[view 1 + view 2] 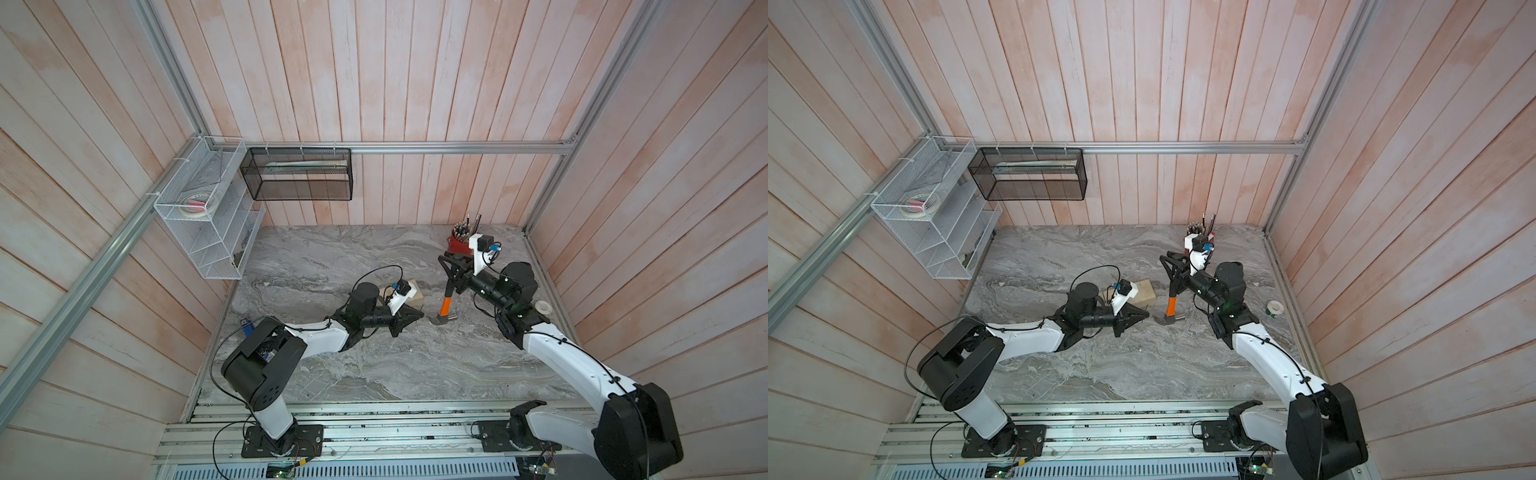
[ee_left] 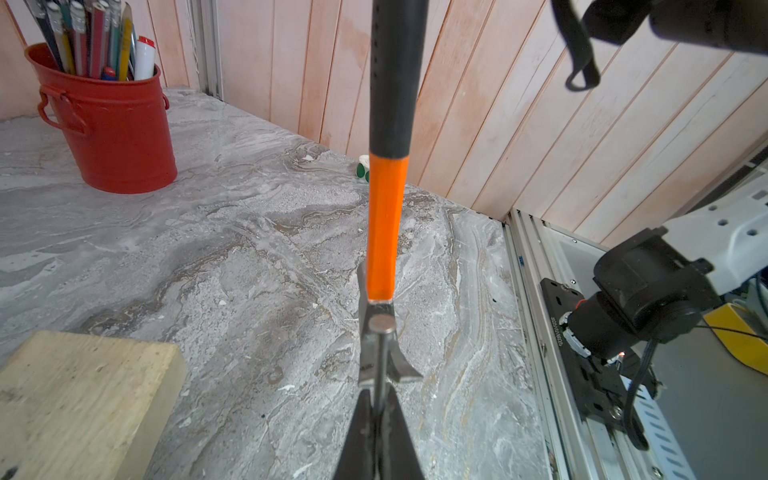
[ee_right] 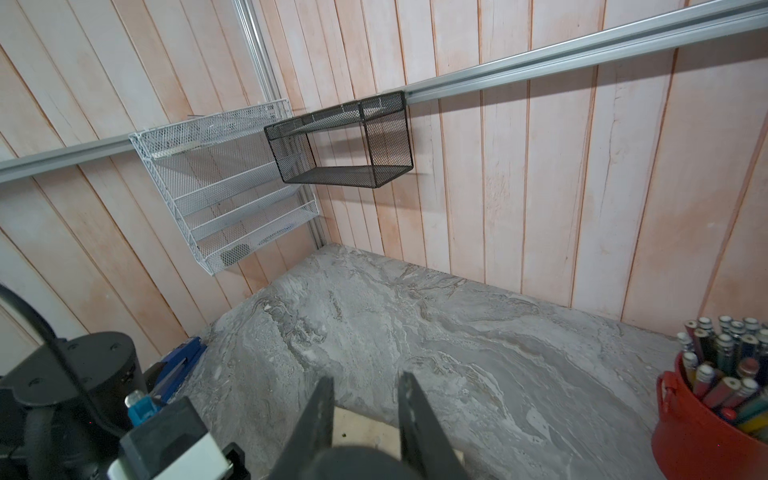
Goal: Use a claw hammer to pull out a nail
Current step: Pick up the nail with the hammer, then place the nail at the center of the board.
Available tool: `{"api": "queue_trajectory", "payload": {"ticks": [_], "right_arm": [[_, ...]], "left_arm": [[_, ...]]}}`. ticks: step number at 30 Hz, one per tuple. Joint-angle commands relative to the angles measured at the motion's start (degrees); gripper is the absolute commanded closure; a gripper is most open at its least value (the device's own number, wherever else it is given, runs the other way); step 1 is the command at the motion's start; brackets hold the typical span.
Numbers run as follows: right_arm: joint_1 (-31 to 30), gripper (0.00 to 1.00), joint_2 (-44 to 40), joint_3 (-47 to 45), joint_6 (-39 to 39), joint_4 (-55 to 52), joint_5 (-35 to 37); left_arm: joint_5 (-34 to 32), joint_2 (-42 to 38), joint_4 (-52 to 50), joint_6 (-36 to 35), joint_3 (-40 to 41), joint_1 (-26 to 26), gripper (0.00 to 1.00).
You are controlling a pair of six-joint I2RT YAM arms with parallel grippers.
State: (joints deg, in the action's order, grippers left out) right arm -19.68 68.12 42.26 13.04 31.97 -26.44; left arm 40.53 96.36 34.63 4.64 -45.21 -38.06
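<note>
Left wrist view: the nail [image 2: 381, 332] is out of the block [image 2: 83, 395] and sits in the claw of the hammer [image 2: 384, 216], near the block. The left gripper [image 2: 380, 419] is pinched tight on the nail. In a top view the right gripper [image 1: 453, 274] grips the hammer's black handle. The pull looks done; I think only freeing the nail is left.
</note>
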Motion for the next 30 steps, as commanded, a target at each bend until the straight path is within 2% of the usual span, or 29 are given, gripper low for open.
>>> {"api": "queue_trajectory", "payload": {"ticks": [1, 3, 6, 9, 12, 19, 27, 30], "right_arm": [[-0.3, 1.0, -2.11, 0.47, -1.87, 4.66, 3.75], [-2.41, 1.0, -1.86, 0.11, -3.58, 7.1, 7.67], [-7.32, 1.0, 0.54, 1.76, -9.64, 8.98, 16.53], [-9.92, 1.0, 5.24, 5.56, -12.92, 9.81, 20.97], [-11.99, 1.0, 10.79, 9.64, -16.71, 10.48, 24.96], [-15.42, 1.0, 22.62, 18.75, -22.92, 10.59, 29.83], [-16.22, 1.0, 27.43, 21.62, -22.64, 11.01, 29.39], [-16.91, 1.0, 28.15, 22.3, -23.21, 10.65, 29.2]], "left_arm": [[3.02, -2.89, 4.66, 5.37, 3.02, 2.24, 1.0], [2.23, -4.15, 6.66, 10.55, 5.52, 5.14, 1.0], [-2.68, -6.53, 4.05, 17.03, 8.56, 9.11, 1.0], [-7.71, -9.2, 0.65, 23.33, 12.18, 13.36, 1.0], [-11.02, -10.54, -4.69, 26.75, 14.36, 17.2, 1.0], [-18.27, -7.15, -22.23, 27.35, 10.89, 20.31, 1.0], [-20.95, -3.58, -28.37, 27.24, 7.24, 20.4, 1.0], [-20.94, -2.21, -30.01, 27.46, 5.91, 20.49, 0.95]]}}
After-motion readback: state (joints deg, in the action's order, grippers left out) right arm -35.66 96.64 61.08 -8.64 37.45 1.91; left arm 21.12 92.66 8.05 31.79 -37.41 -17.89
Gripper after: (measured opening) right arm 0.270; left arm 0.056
